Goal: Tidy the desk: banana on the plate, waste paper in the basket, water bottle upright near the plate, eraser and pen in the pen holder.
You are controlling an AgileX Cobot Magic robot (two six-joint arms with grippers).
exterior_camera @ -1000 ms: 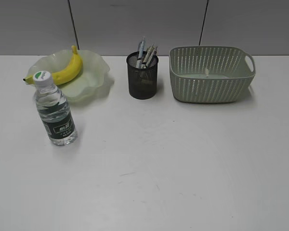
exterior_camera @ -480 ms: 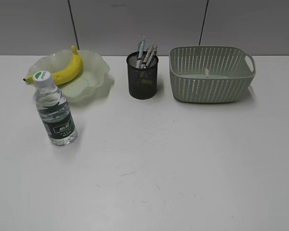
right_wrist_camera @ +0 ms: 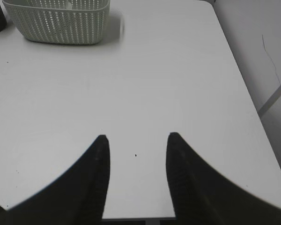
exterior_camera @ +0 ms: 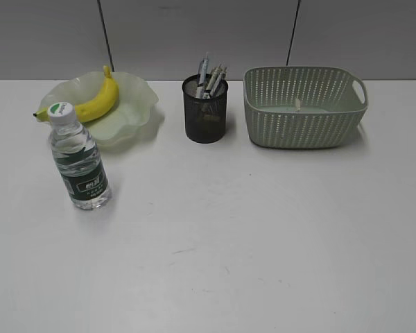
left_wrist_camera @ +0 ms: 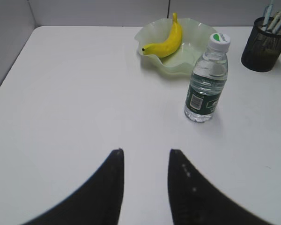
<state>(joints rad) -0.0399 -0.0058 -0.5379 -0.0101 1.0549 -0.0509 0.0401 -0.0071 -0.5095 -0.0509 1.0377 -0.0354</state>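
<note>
Both claws empty, apart | banana (exterior_camera: 100, 98) on plate (exterior_camera: 135, 114) | water bottle (exterior_camera: 80, 158) upright

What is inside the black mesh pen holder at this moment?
Several pens stand in the pen holder, their tips poking above the rim. Through the mesh only dim shapes show, so whether an eraser lies at the bottom cannot be told.

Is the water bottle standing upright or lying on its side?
Upright. The water bottle stands on its base on the desk, white cap on top, in front of the plate that holds the banana; the left wrist view agrees.
</note>
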